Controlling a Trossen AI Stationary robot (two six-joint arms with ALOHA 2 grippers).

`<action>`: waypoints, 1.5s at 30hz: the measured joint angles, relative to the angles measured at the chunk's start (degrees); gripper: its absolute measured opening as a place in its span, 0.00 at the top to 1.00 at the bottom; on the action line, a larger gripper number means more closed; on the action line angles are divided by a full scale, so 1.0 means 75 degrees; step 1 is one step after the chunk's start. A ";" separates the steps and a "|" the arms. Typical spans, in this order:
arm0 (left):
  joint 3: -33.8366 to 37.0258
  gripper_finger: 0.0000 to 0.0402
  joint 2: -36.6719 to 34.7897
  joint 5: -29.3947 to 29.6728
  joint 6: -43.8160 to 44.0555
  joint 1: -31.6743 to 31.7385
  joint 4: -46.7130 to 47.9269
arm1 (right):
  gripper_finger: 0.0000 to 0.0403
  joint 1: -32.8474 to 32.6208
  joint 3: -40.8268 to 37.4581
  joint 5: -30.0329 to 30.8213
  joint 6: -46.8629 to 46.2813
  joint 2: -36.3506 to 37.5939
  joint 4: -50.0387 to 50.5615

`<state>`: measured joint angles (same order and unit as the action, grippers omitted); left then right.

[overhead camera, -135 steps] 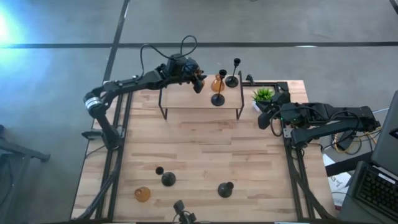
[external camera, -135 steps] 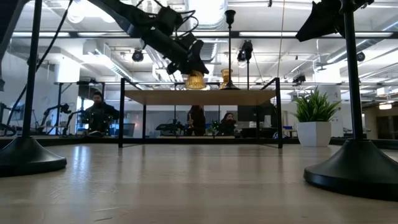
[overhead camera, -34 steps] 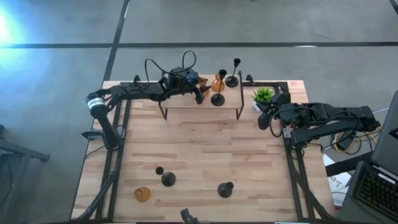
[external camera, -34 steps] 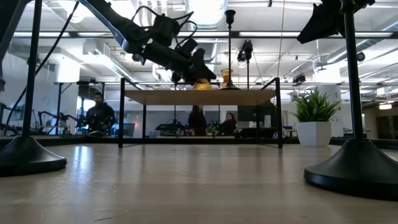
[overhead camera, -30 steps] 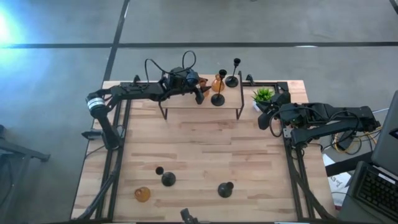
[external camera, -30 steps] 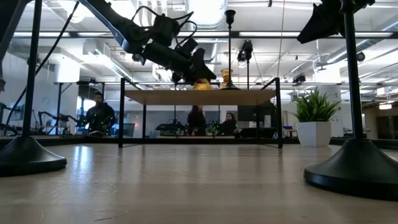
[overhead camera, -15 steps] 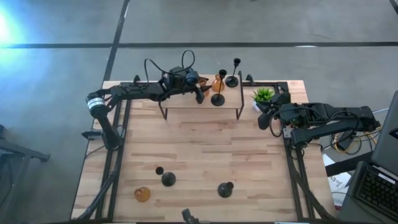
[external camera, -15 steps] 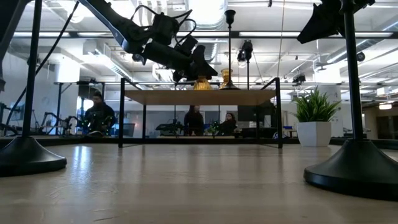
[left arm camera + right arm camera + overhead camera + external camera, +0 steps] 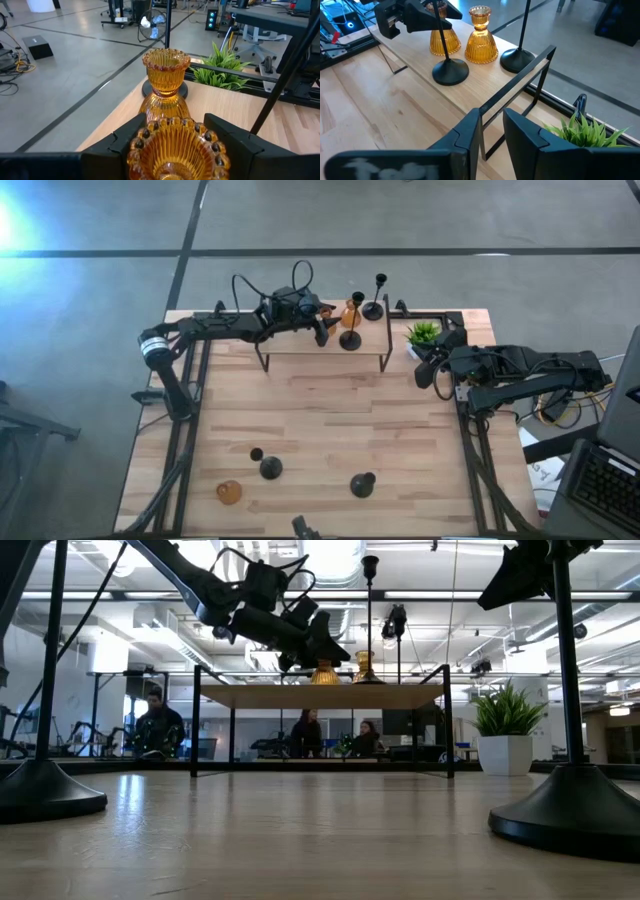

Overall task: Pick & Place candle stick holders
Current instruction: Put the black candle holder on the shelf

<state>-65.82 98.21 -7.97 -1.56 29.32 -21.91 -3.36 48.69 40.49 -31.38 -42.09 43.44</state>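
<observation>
Since a second ago little has moved: our left gripper [image 9: 172, 131] is part open around an amber holder [image 9: 175, 150], apparently resting on the shelf [image 9: 300, 340] at twelve o'clock.

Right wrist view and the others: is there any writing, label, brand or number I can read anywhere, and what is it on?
No readable text in any view.
Right gripper: pale marks on the housing at the picture's bottom edge, too blurred to read.
Amber candle holders, black candle holders, raised shelf and potted plant: no label or marking visible.
Background room in the low view: lights and screens only, no legible sign.
</observation>
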 joint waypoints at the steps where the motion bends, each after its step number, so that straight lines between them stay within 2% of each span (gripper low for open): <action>1: -0.0011 0.50 0.0000 -0.0010 0.0000 0.0000 0.0002 | 0.79 0.0000 0.0000 0.0000 -0.0001 0.0001 0.0002; 16: -0.0132 0.50 -0.0009 -0.0074 0.0029 0.0000 0.0082 | 0.82 0.0002 0.0000 -0.0006 -0.0017 0.0003 0.0000; 33: -0.0143 0.50 -0.0376 -0.0131 0.0059 0.0012 0.0125 | 0.79 0.0000 0.0000 -0.0015 -0.0020 0.0003 -0.0006; 39: -0.0648 0.50 -0.0614 -0.0131 -0.0130 0.0094 0.0171 | 0.81 0.0000 0.0000 -0.0029 -0.0196 0.0003 -0.0001; 42: -0.1077 0.50 -0.0888 -0.0123 -0.0384 0.0153 0.0764 | 0.82 0.0000 0.0000 -0.0073 -0.0217 0.0002 -0.0002; 45: -0.1554 0.50 -0.1314 -0.0101 -0.1158 0.0195 0.2290 | 0.82 0.0000 0.0000 -0.0090 -0.0219 0.0003 0.0000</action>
<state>-77.47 88.36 -8.73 -10.25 30.79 -4.73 -3.36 48.69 39.81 -33.01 -42.06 43.44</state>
